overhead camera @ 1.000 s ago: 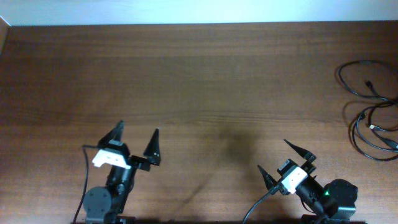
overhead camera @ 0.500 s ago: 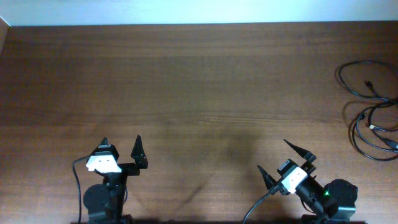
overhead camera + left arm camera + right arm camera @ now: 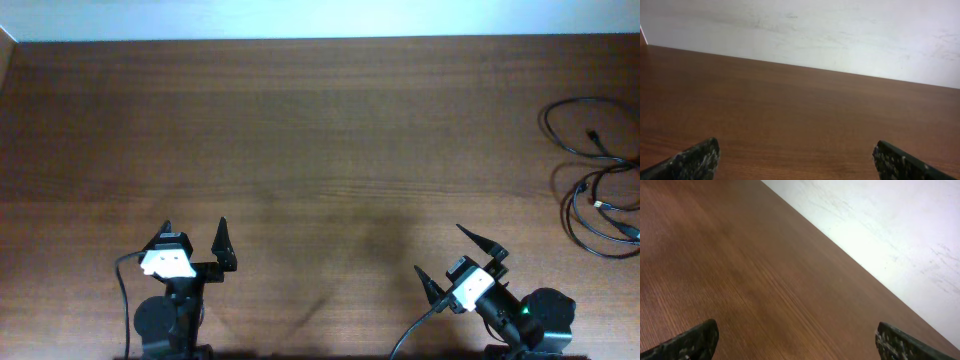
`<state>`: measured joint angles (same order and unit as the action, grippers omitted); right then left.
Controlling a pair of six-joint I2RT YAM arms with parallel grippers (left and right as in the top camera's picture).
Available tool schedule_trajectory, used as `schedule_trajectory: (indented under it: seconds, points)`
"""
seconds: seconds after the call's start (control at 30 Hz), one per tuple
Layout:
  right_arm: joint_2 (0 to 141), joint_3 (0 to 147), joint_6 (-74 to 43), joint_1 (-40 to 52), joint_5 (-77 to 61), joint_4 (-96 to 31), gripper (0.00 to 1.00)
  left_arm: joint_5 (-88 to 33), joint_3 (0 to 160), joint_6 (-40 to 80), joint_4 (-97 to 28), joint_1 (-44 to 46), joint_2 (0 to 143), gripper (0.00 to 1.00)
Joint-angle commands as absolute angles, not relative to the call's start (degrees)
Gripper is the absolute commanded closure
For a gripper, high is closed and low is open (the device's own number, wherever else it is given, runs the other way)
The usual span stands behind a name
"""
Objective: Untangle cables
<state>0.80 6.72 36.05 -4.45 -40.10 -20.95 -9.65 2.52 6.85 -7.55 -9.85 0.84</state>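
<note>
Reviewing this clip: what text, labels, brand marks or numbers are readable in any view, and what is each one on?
No readable text in any view.
The cables: plugs too small to show any marking.
The left gripper and right gripper: their white blocks show no legible print.
The table and the wall: bare, no labels or signs.

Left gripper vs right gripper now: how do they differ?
The left gripper points straight at the far edge of the table; the right gripper is turned diagonally toward its left. The left gripper sits far from the cables; the right gripper is nearer them. Both are open, empty, and by the near edge.
</note>
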Motion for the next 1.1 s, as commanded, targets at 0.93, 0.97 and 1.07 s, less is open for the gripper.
schedule_trajectory:
  seconds: [0.93, 0.97, 1.07]
  points:
    - [0.3, 1.1, -7.2, -4.1, -1.5, -0.6, 0.01, -9.2, 2.1, 5.7, -7.4, -10.2, 0.3, 0.01]
    - [0.3, 0.3, -13.5, -4.1, 2.1, -1.0, 0.01, -9.2, 2.1, 5.7, -7.4, -10.2, 0.3, 0.01]
    - [0.3, 0.3, -18.5, -4.1, 6.2, -4.1, 0.01, -9.2, 2.1, 5.7, -7.4, -10.2, 0.3, 0.01]
